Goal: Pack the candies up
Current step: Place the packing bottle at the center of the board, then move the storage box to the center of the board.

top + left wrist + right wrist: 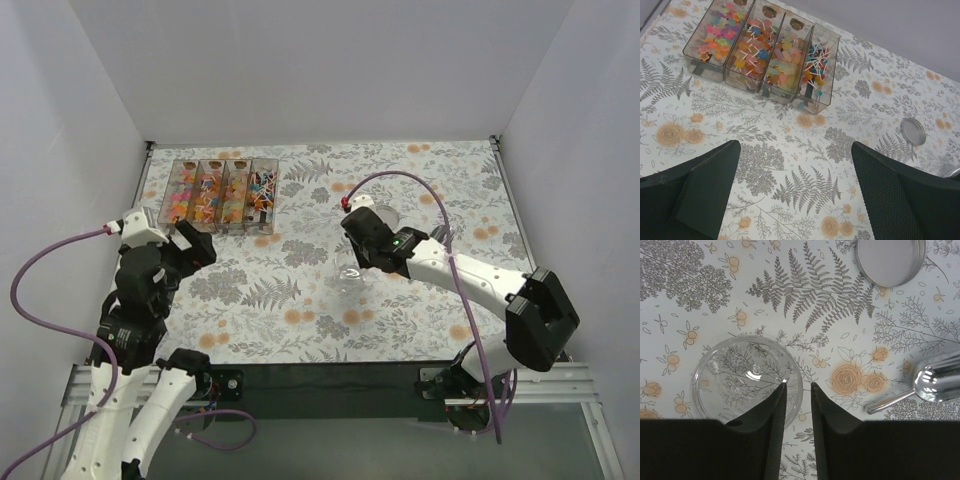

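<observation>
Top external view: at the left, the left gripper [195,245] hangs just in front of four clear bins [222,192]. Its fingers [705,190] are spread wide and hold nothing. The candies [752,47] all lie in these bins at the far left of the counter [260,320], sorted in mixed colours; some in the rightmost bin have white sticks.

Near the middle stands an open glass jar [747,377], and it looks empty. The right gripper [799,390] is over its right rim. These fingers [775,410] stand only a little apart, with the rim in the gap, and they seem not to press it. Further right, the round metal lid [890,260] lies flat and the metal scoop [935,382] lies on the cloth, both apart from the jar.

I judge that the jar is now placed and the packing itself is not yet begun. The next move probably calls for taking the scoop by its thin handle, which lies low on the cloth.
</observation>
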Robot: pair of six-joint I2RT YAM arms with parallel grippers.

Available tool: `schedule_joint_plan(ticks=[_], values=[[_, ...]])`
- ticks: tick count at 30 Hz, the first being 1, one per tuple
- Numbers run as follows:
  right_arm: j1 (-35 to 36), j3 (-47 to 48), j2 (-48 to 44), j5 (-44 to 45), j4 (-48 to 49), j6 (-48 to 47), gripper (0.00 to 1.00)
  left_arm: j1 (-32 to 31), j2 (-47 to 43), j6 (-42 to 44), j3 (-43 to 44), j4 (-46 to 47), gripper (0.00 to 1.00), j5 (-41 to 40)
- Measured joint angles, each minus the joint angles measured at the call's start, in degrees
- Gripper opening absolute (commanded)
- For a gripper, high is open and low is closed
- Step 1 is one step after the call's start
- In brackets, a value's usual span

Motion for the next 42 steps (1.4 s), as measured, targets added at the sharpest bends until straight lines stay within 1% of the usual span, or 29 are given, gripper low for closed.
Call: schedule_joint_plan(ticks=[4, 5, 9, 11, 12, 13, 18, 24, 27, 28, 29, 33, 38, 39, 42], values=[[0.0, -0.07, -4.28, -0.11, -0.39, -0.13, 0.46, 0.0, 3.3, -1.38, 1.07, -0.28, 0.93, 0.55], [0.0, -0.07, -5.29, -0.11, -0.66, -0.2, 0.53, 0.0, 4.55, -1.62, 1.44, -0.39, 0.94, 0.74], [0.0, -0.11, -11.06, -0.35, -2.47, -0.83, 0.62, 0.0, 11.02, -2.6, 2.86, -0.46, 0.94, 1.55], [0.0, -0.26, -14.23, -0.92, -3.1, -1.14, 0.62, 0.0, 16.06, -2.95, 3.78, -0.44, 0.93, 2.19], [0.0, -0.61, -15.8, -1.33, -3.13, -1.27, 0.62, 0.0, 19.08, -3.13, 4.48, -0.42, 0.91, 2.62], [0.0, -1.03, -17.44, -1.79, -3.28, -1.46, 0.62, 0.0, 22.25, -3.28, 5.16, -0.04, 0.89, 3.08], [0.0, -3.98, -24.39, -4.07, -3.78, -2.6, 0.62, 0.0, 38.62, -2.69, 8.13, 2.8, 0.85, 5.44], [0.0, -7.87, -31.74, -7.15, -4.94, -2.62, 0.62, 0.0, 59.23, -1.11, 17.68, 6.43, 0.8, 4.9], [0.0, -9.07, -34.64, -8.2, -5.29, -2.58, 0.62, 0.0, 67.82, -0.59, 22.43, 8.17, 0.76, 4.72], [0.0, -9.35, -35.6, -8.55, -5.51, -2.58, 0.62, 0.0, 70.38, -0.37, 23.8, 8.57, 0.7, 4.66], [0.0, -9.46, -36.15, -8.72, -5.88, -2.58, 0.62, 0.0, 72.87, -0.2, 25.29, 8.7, 0.67, 4.59], [0.0, -9.57, -38.23, -9.03, -6.71, -2.29, 0.62, 0.02, 81.24, 1.18, 30.32, 9.51, 0.61, 3.76], [0.0, -10.78, -40.33, -9.09, -7.56, -1.14, 0.62, 0.04, 87.6, 3.34, 34.97, 9.57, 0.56, 2.43], [0.0, -10.99, -40.61, -9.09, -7.69, -1.03, 0.62, 0.04, 88.46, 3.78, 35.82, 9.44, 0.51, 2.23], [0.0, -11.13, -40.96, -9.05, -8.24, -0.92, 0.62, 0.04, 90.4, 5.14, 38.42, 9.49, 0.43, 1.53]])
